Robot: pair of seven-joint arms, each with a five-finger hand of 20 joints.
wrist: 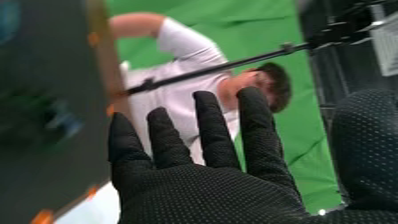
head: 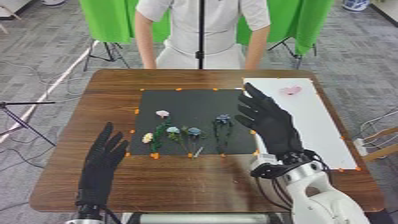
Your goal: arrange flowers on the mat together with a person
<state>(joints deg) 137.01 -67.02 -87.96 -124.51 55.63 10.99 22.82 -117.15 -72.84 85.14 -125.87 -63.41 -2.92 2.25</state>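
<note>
You were at the placing step, by my reading well along: 5 flowers lay on the black mat in the centre of the frame, 4 toward its left, among them the pale pink flower and the cream flower, with the dark blue flower farther right. What looked like a pink bloom lay on the white sheet, upper right of the frame, and it was probably your next pick

Your right hand hung right of centre, over the border between mat and sheet, its fingers straight and wide apart, holding nothing. Your left hand, lower left, also had straight fingers, more narrowly spaced, and was empty

The next move called for you to bring the right hand over the bloom, pinch it lightly and set it on the mat's upper right without brushing the dark blue flower
</note>
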